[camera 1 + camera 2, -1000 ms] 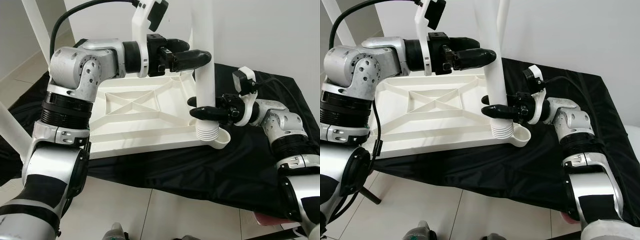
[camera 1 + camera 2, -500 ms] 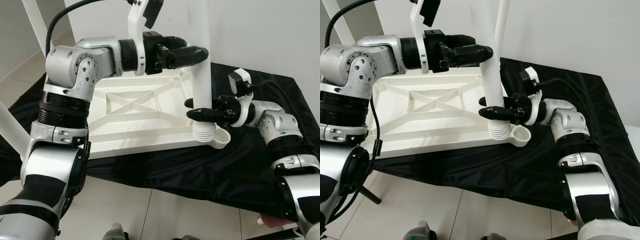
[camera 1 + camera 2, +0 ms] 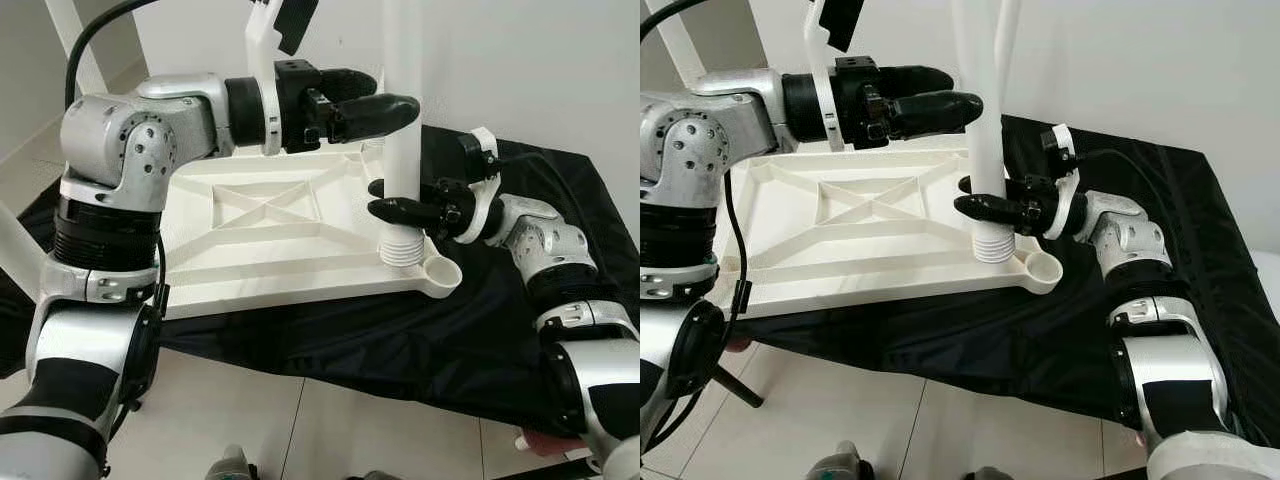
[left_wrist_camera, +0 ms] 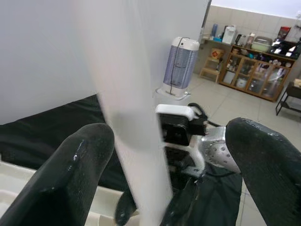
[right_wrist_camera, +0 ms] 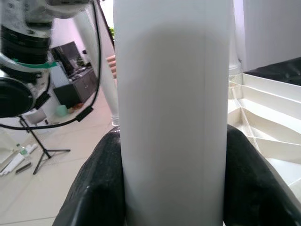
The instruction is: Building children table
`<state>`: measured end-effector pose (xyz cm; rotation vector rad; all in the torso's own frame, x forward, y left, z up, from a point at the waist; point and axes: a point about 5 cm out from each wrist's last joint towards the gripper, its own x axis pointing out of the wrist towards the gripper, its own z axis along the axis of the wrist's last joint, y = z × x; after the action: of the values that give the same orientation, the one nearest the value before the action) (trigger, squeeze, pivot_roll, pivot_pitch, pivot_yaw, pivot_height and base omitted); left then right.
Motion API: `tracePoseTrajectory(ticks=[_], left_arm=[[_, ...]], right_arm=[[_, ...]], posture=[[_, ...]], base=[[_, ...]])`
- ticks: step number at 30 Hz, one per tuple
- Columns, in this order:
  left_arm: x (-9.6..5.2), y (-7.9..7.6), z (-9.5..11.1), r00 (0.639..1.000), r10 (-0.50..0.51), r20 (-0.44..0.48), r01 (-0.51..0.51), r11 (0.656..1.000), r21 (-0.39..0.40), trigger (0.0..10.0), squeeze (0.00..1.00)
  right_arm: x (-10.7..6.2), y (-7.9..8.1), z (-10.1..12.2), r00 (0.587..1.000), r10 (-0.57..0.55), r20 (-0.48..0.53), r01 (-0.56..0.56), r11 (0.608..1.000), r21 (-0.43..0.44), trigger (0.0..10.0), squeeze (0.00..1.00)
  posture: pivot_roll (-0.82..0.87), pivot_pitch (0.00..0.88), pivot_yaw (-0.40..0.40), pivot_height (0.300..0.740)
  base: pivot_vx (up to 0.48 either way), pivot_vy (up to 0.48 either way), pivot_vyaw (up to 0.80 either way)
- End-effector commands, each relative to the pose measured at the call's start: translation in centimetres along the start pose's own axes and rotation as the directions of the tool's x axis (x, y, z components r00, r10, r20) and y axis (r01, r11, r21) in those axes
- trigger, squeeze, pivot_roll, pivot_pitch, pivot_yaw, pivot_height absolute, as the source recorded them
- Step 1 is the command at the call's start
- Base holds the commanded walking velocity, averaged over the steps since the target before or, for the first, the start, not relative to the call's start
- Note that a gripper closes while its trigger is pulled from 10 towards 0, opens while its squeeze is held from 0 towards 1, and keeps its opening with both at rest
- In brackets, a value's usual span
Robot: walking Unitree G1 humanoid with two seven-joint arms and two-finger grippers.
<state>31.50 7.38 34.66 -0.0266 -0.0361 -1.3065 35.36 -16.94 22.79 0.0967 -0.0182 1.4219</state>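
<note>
Nothing readable is showing: no text, label, brand, number or sign is standing on any surface in these views.

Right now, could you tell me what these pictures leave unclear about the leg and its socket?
- White leg: its top is cut off by the frame edge in both eye views.
- Threaded end: it is in plain view beside the tabletop corner socket, not in it.
- Left end effector: the wrist view shows a gap beside the leg; contact is unclear.
- Right end effector grips the leg.
</note>
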Motion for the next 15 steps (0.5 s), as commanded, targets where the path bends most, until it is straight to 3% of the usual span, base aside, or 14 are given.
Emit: tracePoseTrajectory(ticks=[1, 10, 15], left_arm=[[0.2, 0.0, -0.4, 0.998, -0.049, -0.027, 0.049, 0.999, 0.003, 10.0, 0.0], [-0.8, 3.0, -0.8, 0.988, 0.151, -0.044, -0.152, 0.988, -0.025, 10.0, 0.0], [-1.1, 3.3, -0.8, 0.984, 0.17, -0.043, -0.172, 0.985, -0.03, 10.0, 0.0]], right_arm=[[-0.1, 0.1, 0.8, 1.0, 0.027, 0.016, -0.027, 1.0, -0.017, 10.0, 0.0], [-0.4, 0.7, 0.6, 0.995, 0.094, 0.01, -0.094, 0.996, -0.002, 10.0, 0.0], [-0.6, 0.7, 0.6, 0.996, 0.091, 0.004, -0.091, 0.996, -0.002, 10.0, 0.0]], posture=[[0.02, 0.0, -0.012, 0.74], [0.01, 0.0, -0.005, 0.74], [0.0, 0.0, -0.004, 0.74]], base=[[0.0, 0.0, 0.0], [0.0, 0.0, 0.0], [0.0, 0.0, 0.0]])
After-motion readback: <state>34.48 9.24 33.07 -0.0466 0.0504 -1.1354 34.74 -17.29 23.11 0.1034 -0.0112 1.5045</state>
